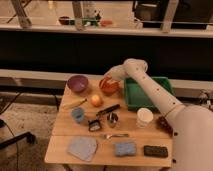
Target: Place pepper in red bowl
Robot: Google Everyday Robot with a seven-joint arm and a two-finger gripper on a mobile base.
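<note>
Seemingly the task is at its last step. The gripper (105, 80) hangs right over the far-left rim of the red bowl (113, 90). That bowl sits at the far side of the table (60, 150), between the purple bowl (78, 83) on its left and the green bin (150, 97) on its right. I cannot pick out the pepper; it is probably under the gripper or down inside the bowl, so its long axis and the way it points are hidden. Whether the gripper is clamped on it or empty cannot be told. If it is held, the release is left; if it lies in the bowl, only lifting the arm clear remains.
</note>
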